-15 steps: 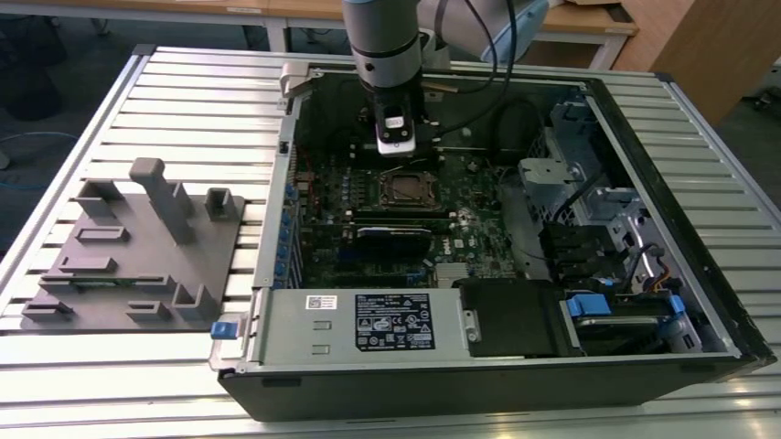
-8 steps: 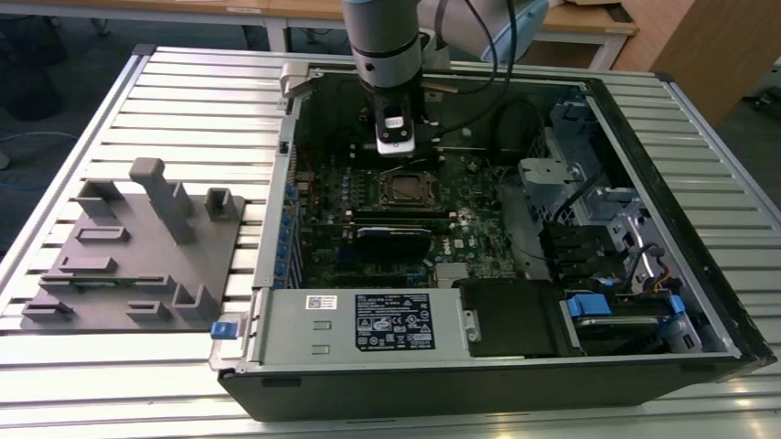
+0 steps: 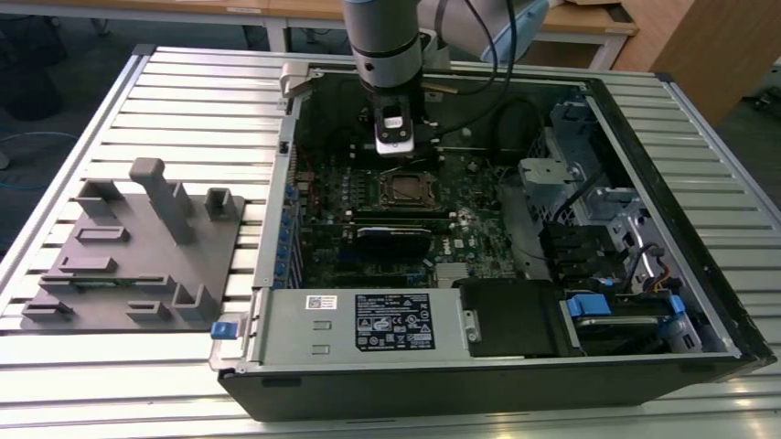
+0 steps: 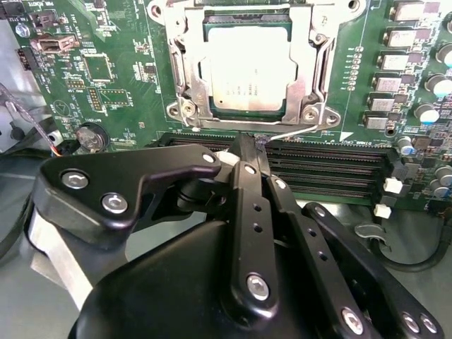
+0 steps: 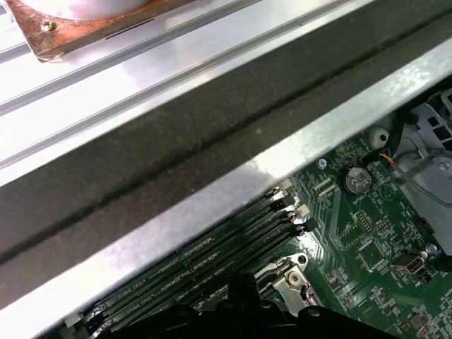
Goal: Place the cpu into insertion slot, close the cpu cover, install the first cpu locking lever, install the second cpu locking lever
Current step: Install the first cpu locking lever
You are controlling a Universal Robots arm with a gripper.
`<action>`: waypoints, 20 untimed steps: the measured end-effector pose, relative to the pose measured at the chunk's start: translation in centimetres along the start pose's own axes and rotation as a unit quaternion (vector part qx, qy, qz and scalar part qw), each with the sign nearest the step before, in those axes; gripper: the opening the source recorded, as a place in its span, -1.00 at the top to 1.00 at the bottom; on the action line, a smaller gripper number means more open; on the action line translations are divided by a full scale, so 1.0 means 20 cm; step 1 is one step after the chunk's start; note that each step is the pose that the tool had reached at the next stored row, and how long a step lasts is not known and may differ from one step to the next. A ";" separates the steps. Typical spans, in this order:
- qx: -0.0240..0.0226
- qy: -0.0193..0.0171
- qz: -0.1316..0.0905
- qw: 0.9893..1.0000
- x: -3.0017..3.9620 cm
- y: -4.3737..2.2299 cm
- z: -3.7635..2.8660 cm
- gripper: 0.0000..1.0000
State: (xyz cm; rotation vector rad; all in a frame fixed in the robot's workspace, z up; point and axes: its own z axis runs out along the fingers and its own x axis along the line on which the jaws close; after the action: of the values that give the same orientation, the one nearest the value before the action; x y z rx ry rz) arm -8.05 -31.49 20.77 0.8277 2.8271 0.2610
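In the second wrist view my gripper (image 4: 256,145) has its jaws pressed together at the tips, and they seem to pinch the end of a thin wire locking lever (image 4: 300,130), though I cannot be sure of the hold. The cpu (image 4: 246,68) already lies in the insertion slot (image 4: 185,74), in the upper middle of that frame, with the cpu cover (image 4: 311,67) down around it. The lever runs sideways along the socket's near edge, just beyond my tips, between the socket and the memory slots (image 4: 332,166).
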 end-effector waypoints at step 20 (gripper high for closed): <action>0.001 0.000 0.000 1.000 -0.011 0.009 -0.011 0.80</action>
State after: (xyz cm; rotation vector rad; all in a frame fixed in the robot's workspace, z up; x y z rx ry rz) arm -7.83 -31.49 21.04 0.8273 2.8269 0.2590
